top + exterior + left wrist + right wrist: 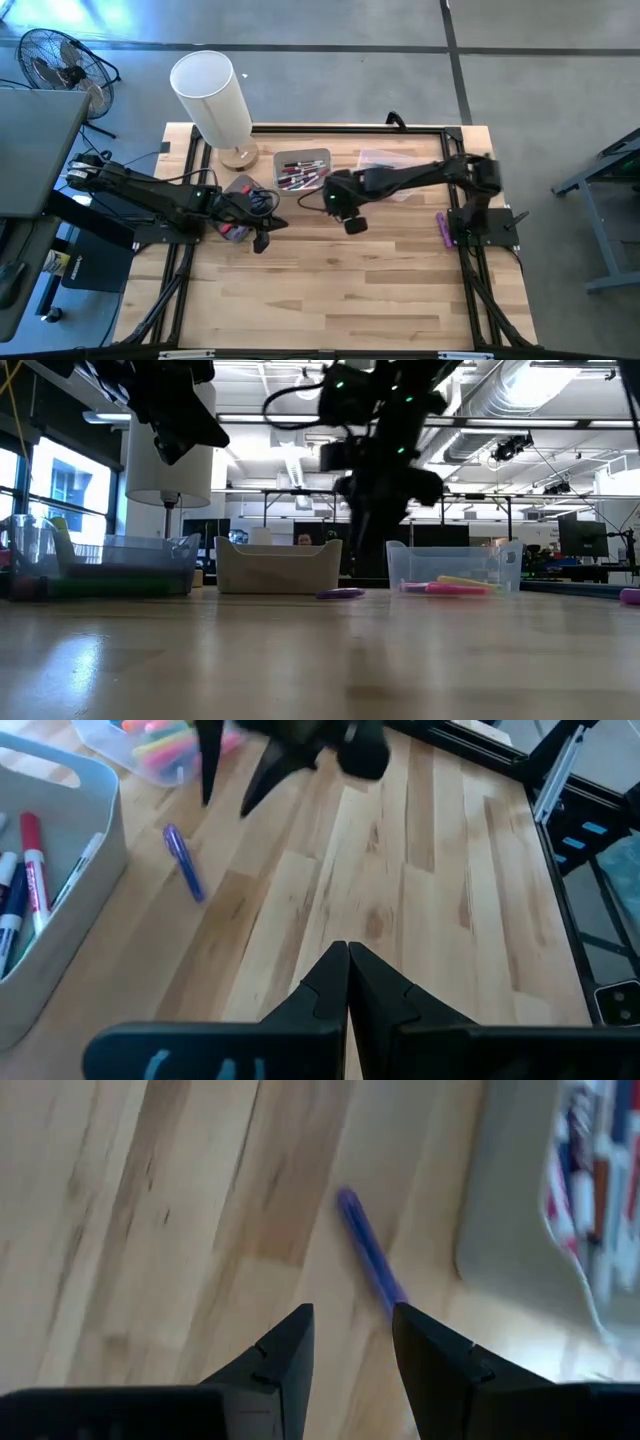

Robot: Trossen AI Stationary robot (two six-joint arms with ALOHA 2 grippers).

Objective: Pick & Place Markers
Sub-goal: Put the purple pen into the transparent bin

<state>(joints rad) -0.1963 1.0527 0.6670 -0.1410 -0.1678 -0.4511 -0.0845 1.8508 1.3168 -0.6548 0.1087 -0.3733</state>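
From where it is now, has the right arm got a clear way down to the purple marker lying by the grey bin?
Probably yes. The right gripper hangs above the purple marker with its jaws open, and only bare table lies between. The grey bin sits close beside the marker, so the approach is tight on that side.

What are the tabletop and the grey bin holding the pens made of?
The pale tabletop looks like wood with a smooth, faintly shiny finish: plank seams and grain show. The light grey bin of pens looks like matte, opaque plastic, with rounded, moulded walls.

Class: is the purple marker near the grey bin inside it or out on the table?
Out. The purple marker lies flat on the bare table beside the grey bin, below the open right gripper.
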